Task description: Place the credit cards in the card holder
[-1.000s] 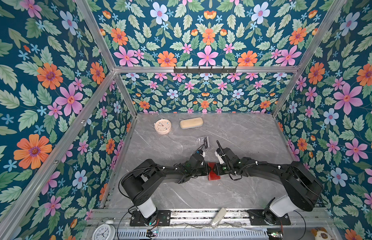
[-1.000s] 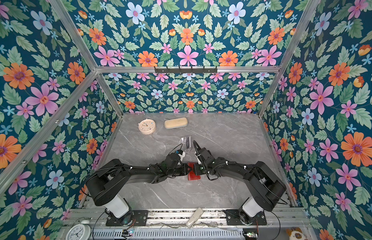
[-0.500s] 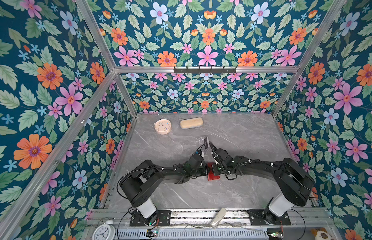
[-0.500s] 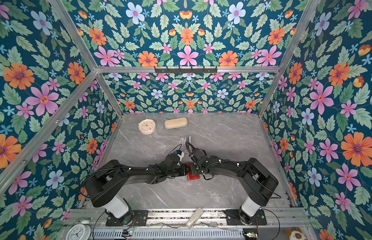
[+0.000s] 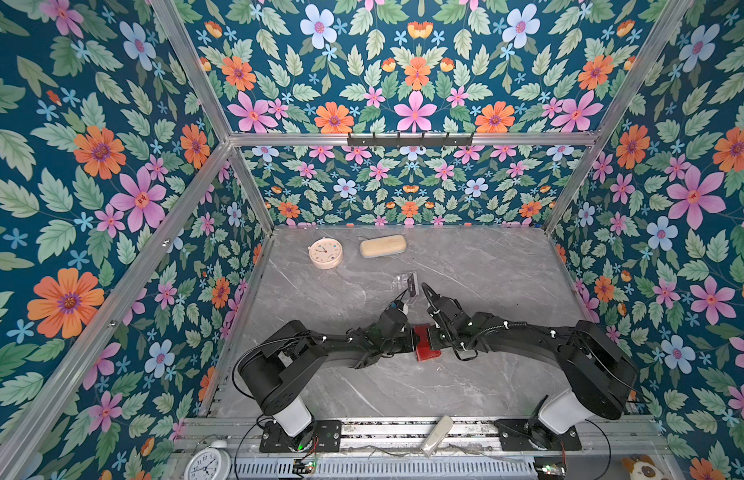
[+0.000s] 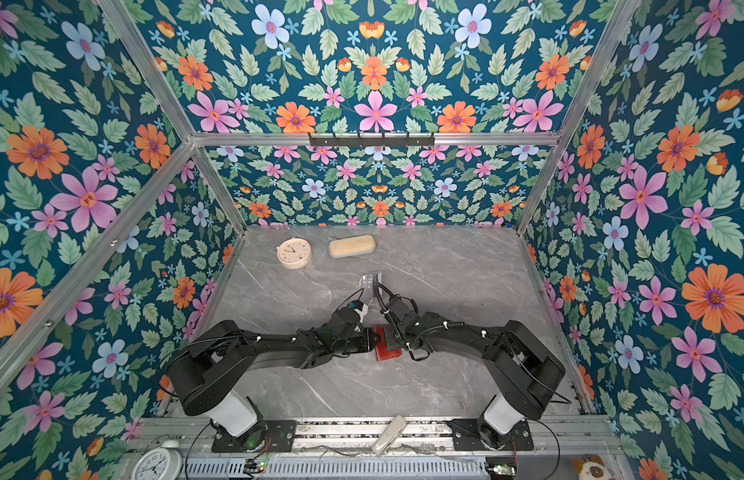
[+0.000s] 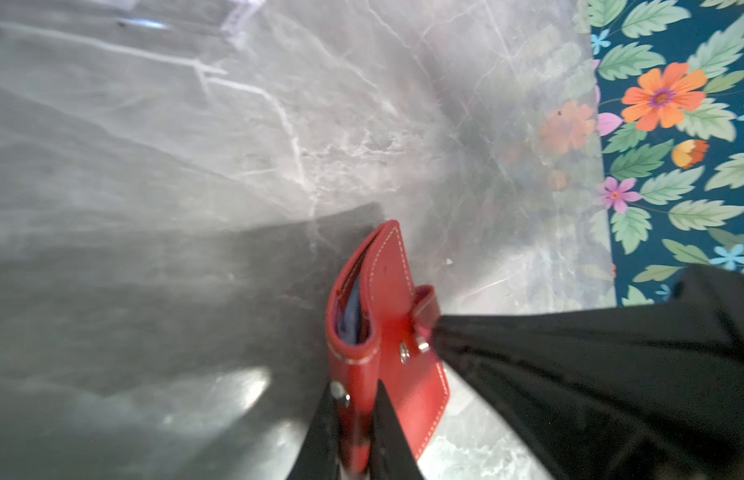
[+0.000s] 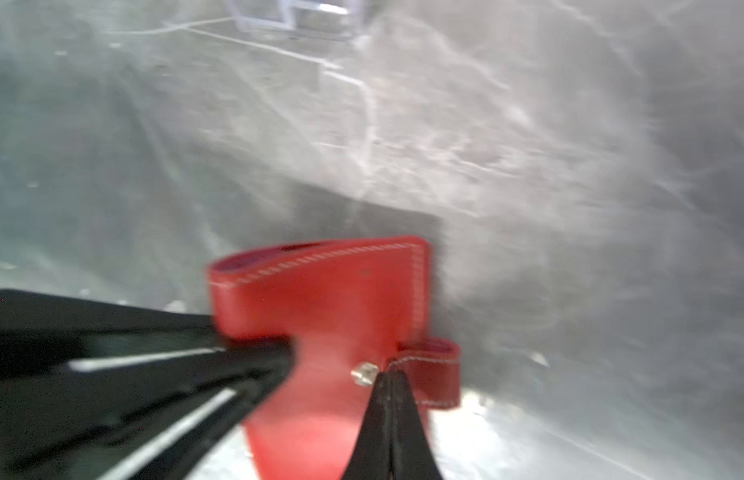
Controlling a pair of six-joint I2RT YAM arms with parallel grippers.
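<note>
Enclosure: floral wallpaper walls (image 5: 112, 166) around a grey marble table (image 5: 486, 270).

Item 1, card holder (image 5: 425, 348), red leather with white stitching; between your two arms at the middle of the table, toward its front; in both top views its long axis runs roughly near to far.

Left hand (image 7: 357, 395): clenched on one edge of the card holder, a finger on each face.

Right hand (image 8: 389, 376): fingers pressed together, pinching the card holder by its strap (image 8: 432, 374), just beside a metal snap stud (image 8: 364, 373).

Left wrist view only: the pocket gapes, and a bluish card (image 7: 348, 318) sits inside it; the top views show you only a red patch between black hands. The right wrist view is blurred; there the pocket's open edge is the one facing the clear plastic stand (image 5: 401, 282).

Item 2, dark card (image 5: 412, 286): at the stand, beyond the hands; shown clearly in a top view alone; its white mark is too small to read.

Far left of the table: round cream clock (image 5: 325, 252); just beside it a beige oblong case (image 5: 383, 246); dial numerals too small to read.
</note>
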